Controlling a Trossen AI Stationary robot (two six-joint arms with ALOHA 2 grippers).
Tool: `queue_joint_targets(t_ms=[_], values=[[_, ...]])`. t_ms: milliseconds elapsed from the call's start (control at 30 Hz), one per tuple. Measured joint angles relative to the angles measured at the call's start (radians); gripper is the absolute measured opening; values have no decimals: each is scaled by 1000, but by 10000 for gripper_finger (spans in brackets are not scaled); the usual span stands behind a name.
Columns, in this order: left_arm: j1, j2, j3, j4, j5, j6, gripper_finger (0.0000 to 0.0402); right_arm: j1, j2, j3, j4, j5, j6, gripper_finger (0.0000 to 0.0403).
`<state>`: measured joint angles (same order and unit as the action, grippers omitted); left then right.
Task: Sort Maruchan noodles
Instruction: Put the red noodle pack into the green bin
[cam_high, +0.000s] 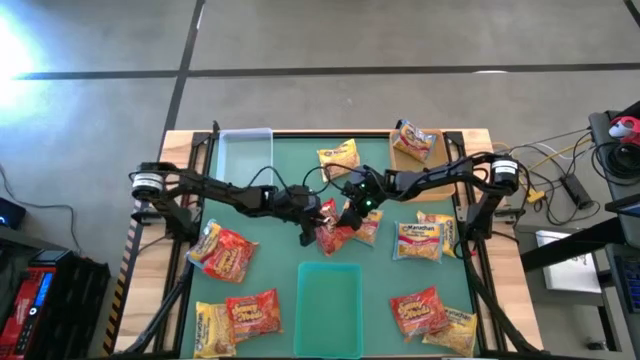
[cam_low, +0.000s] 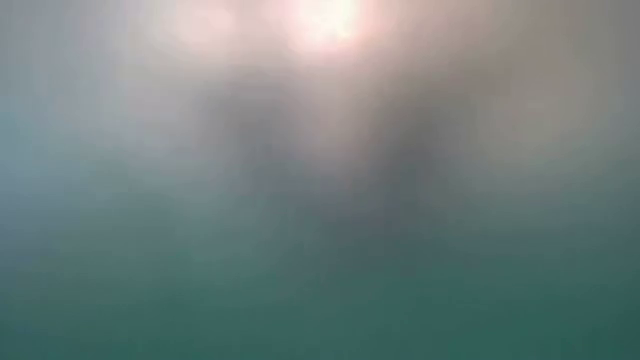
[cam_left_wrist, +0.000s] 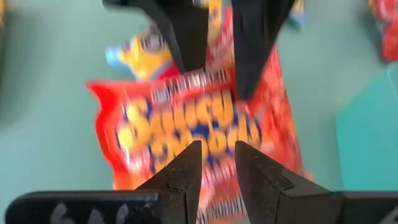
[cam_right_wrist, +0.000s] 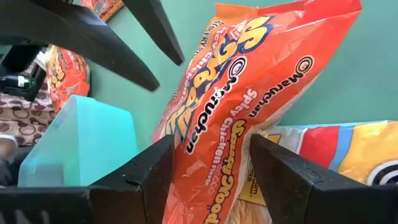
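The Maruchan noodles are several crinkly packets scattered on the green mat, red-orange, yellow and pale yellow. Both grippers meet mid-table over one red-orange packet (cam_high: 335, 237). My right gripper (cam_high: 356, 207) is part open around that packet (cam_right_wrist: 217, 124). My left gripper (cam_high: 316, 214) is nearly shut, and its fingertips (cam_right_wrist: 168, 68) stand close beside the packet's edge. I cannot tell whether they touch it. A yellow packet (cam_right_wrist: 348, 155) lies just under the red-orange one. The low view shows only haze. My right gripper straddles the red-orange packet across its printed middle (cam_right_wrist: 211, 155), one finger (cam_right_wrist: 149, 168) by each face. It slants down from the table's far right. The packet stands on edge and tilted between the fingers. Its lower end is hidden, so lifted or resting cannot be told.
A teal tray (cam_high: 329, 305) sits near the front middle, a clear tray (cam_high: 245, 150) at the far left, and a brown tray (cam_high: 445, 148) with a packet (cam_high: 414, 139) at the far right. Other packets lie at the left (cam_high: 225, 250), right (cam_high: 418, 241) and near corners (cam_high: 253, 312) (cam_high: 420, 310).
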<state>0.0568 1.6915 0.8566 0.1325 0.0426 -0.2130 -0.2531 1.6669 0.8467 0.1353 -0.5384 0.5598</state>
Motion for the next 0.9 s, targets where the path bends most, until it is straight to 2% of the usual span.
queue_joint_targets(t_ms=[200,333,533,900], values=[[-43,-15,0,-195,2,-101,80,0,0,0,0,18,-13,199],[-62,5,0,-230,4,-147,80,0,0,0,1,24,-23,199],[-60,51,0,-186,1,-163,80,0,0,0,4,26,-23,199],[-53,142,-2,13,-32,-144,80,0,0,0,-11,30,15,199]])
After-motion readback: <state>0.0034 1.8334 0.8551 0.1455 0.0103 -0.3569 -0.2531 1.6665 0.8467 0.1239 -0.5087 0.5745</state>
